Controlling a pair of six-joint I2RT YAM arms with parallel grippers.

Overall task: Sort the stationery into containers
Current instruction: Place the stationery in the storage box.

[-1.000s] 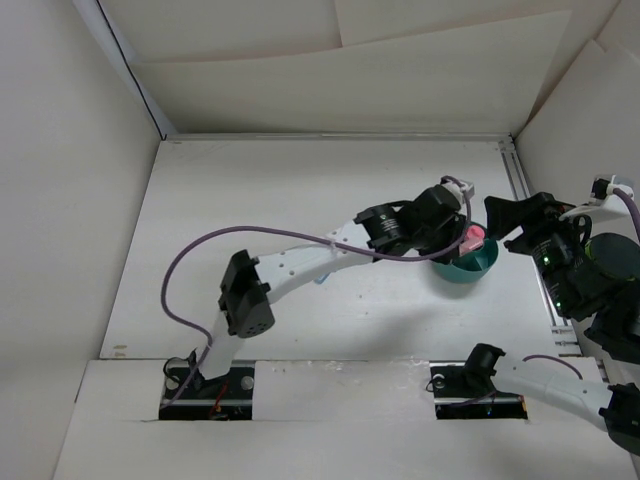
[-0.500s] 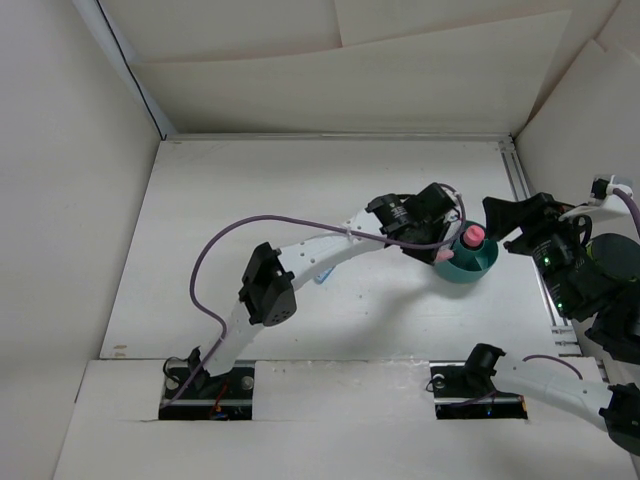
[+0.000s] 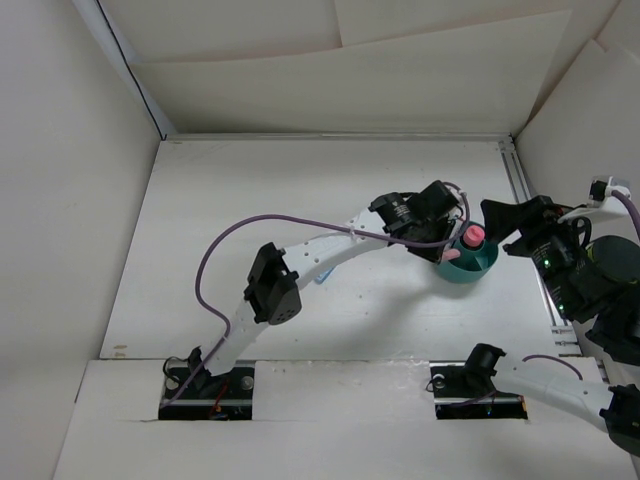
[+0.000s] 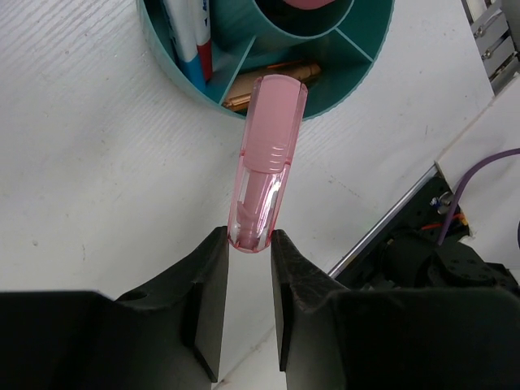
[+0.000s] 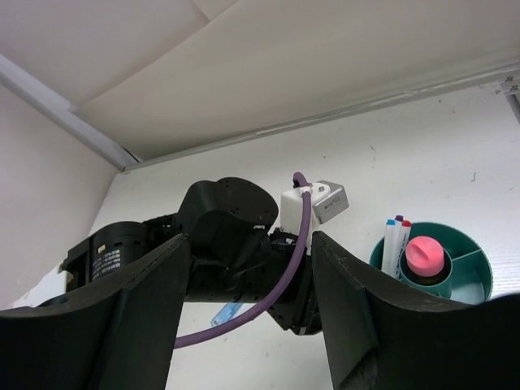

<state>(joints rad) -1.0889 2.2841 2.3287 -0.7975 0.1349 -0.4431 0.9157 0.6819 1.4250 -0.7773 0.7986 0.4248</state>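
The teal cup (image 3: pixel 470 266) stands at the table's right. It holds a pink-capped glue stick (image 3: pixel 473 236), white pens (image 4: pixel 188 32) with blue and red tips, and an orange marker (image 4: pixel 272 80). My left gripper (image 3: pixel 447 250) is shut on a clear pink marker (image 4: pixel 266 154) by its end. The marker points at the cup wall (image 4: pixel 175 69), its far end over the compartment with the orange marker. My right gripper (image 3: pixel 505 228) is open and empty, raised just right of the cup (image 5: pixel 467 280). A blue marker (image 5: pixel 223 313) lies on the table under my left arm.
A metal rail (image 3: pixel 525 200) runs along the table's right edge, close to the cup. White cardboard walls close in the back and both sides. The blue marker (image 3: pixel 320 278) is half hidden by my left forearm.
My left wrist has come down lower by the cup's left rim. It has barely moved in the last half second. The right arm is nearly still.
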